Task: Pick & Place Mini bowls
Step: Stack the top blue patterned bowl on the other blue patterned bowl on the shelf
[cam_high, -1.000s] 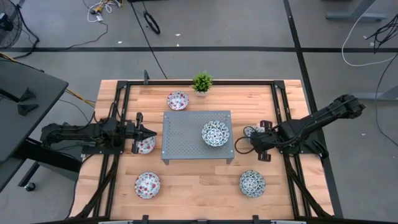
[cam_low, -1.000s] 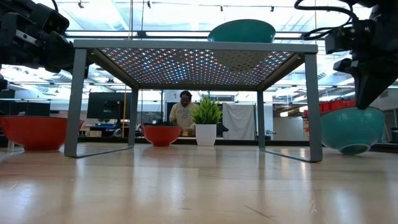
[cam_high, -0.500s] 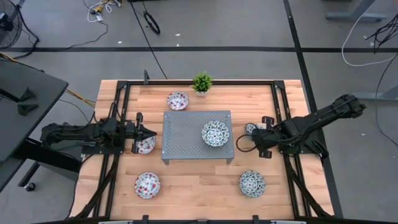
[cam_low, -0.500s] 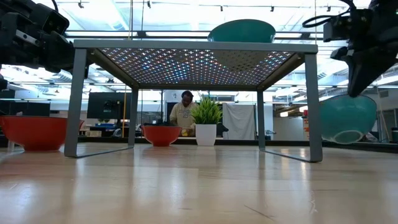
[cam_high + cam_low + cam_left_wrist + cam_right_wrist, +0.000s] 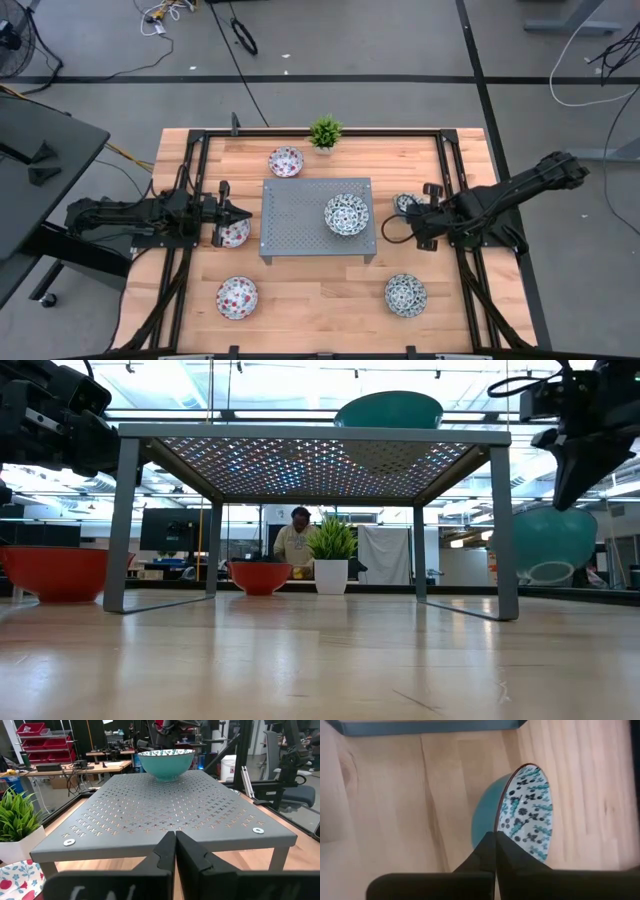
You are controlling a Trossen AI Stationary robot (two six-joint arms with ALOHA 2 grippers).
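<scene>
- Mini bowls lie spread over my surface: the high view shows one blue-green bowl on top of the grey perforated rack, a second blue-green one on the near right wood, and a third tilted at my right jaws.
- Red-spotted ones: one beside the potted plant at the far edge, one near left, and one just under my left jaws, left of the rack.
- My right jaws are pinched shut on the rim of that third bowl. The right wrist view shows the rim edge-on between my fingers, patterned inside facing one way, teal outside the other, wood behind.
- The low view adds what the top view cannot: the gripped bowl hangs clear of the surface, tipped, its foot ring showing.
- My left jaws are closed on nothing. The left wrist view looks level across the rack top to the bowl standing there, with the red-spotted bowl at the corner below.
- Only the low view shows a person in the room beyond.
</scene>
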